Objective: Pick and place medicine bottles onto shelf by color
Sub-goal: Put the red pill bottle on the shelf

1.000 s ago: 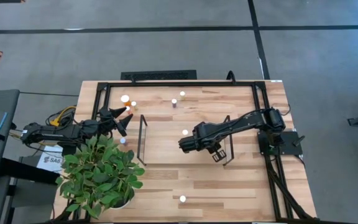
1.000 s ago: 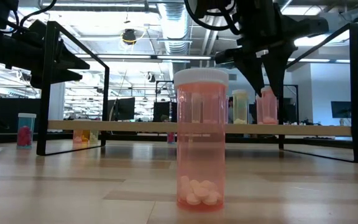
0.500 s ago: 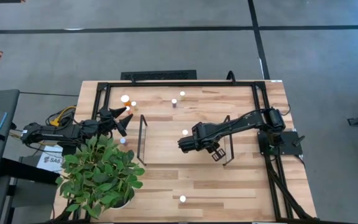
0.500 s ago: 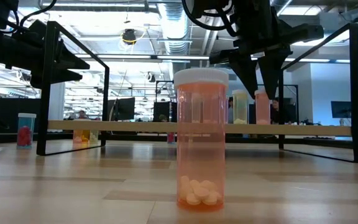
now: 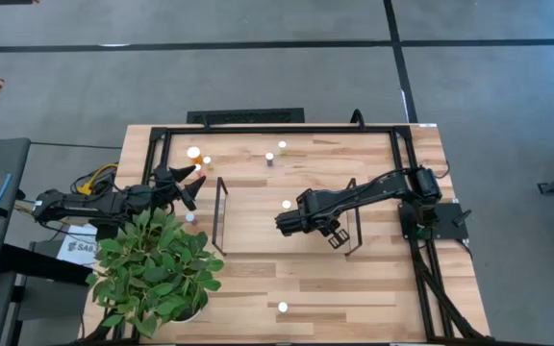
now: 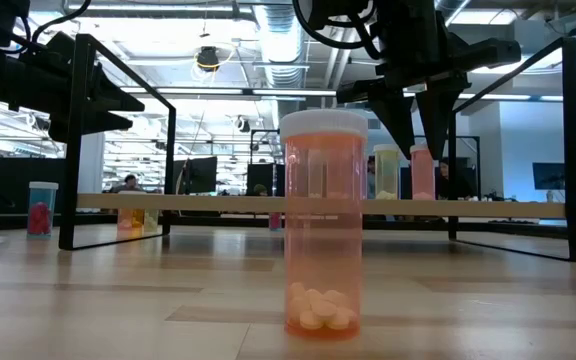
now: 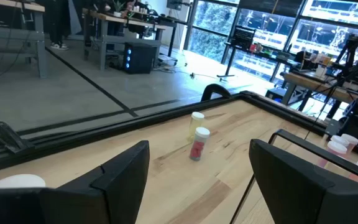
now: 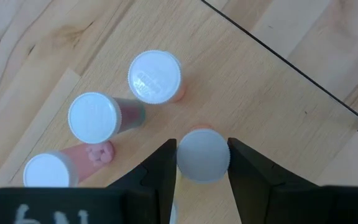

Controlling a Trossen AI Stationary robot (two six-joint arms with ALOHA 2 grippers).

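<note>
Right hand point(image 8: 202, 163) clamps a white-capped bottle point(image 8: 202, 155) over the shelf point(image 8: 253, 93); no label legible.

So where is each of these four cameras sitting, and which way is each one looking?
High view: overhead, straight down on the light-wood table; both dark arms show.
Low view: at tabletop height, looking level past a clear orange pill bottle; the right gripper hangs over the wooden shelf board.
Left wrist view: forward between the left gripper's open fingers.
Right wrist view: down onto white-capped bottles; right gripper grips one white cap.
Shared: low and right wrist views both show that gripped bottle.
</note>
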